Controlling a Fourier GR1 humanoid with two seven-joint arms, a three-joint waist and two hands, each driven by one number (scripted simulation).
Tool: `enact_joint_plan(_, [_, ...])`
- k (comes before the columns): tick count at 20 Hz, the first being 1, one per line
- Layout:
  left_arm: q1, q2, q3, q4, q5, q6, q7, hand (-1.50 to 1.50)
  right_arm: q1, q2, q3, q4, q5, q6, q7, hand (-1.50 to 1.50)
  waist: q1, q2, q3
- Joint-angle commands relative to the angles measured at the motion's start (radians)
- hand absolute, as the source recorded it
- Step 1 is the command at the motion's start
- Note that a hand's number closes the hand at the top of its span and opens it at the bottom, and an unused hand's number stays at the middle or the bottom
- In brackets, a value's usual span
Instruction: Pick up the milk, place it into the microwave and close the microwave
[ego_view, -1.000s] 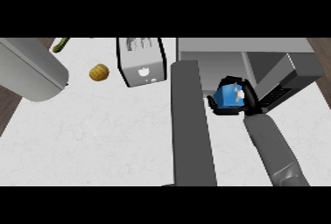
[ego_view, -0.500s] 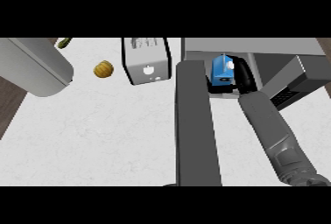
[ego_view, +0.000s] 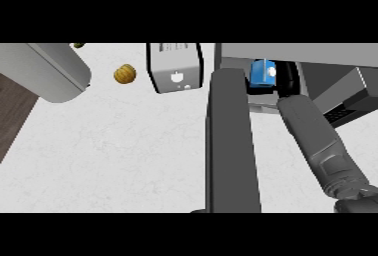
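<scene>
Blue in colour, a small milk carton (ego_view: 261, 74) is held just inside the open front of the grey box-shaped microwave (ego_view: 295, 52), towards its left side. It is gripped by the curled black fingers of the right hand (ego_view: 285, 84). The microwave's long dark grey door (ego_view: 230, 145) is seen swung open.

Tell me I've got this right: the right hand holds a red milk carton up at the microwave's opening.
Not quite. The milk carton is blue, not red. The head view shows it in the right hand at the opening of the microwave.
</scene>
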Motion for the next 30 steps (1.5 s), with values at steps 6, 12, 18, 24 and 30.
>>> enact_joint_plan(6, [-0.091, 0.022, 0.005, 0.045, -0.048, 0.02, 0.011, -1.5, -0.028, -0.038, -0.001, 0.077, 0.043, -0.173, -0.002, -1.5, 0.032, 0.019, 0.0])
enact_joint_plan(12, [-0.115, 0.036, -0.018, 0.035, -0.07, 0.0, 0.019, -1.5, -0.047, -0.021, -0.006, 0.12, 0.033, -0.067, -0.017, -1.5, 0.036, 0.016, 0.002])
enact_joint_plan(18, [-0.148, 0.026, -0.058, 0.061, -0.106, -0.011, 0.018, -1.5, -0.05, -0.008, -0.049, 0.111, -0.014, 0.032, -0.083, -1.5, 0.021, 0.012, 0.002])
enact_joint_plan(24, [-0.127, 0.005, -0.099, 0.034, -0.121, -0.025, 0.025, -1.5, 0.014, 0.0, -0.088, 0.108, -0.06, 0.142, -0.203, -1.5, 0.002, 0.001, 0.002])
enact_joint_plan(30, [-0.095, -0.047, -0.185, 0.004, -0.218, -0.034, 0.008, -1.5, 0.01, -0.006, -0.11, 0.105, -0.092, 0.26, -0.223, -1.5, -0.029, -0.019, -0.001])
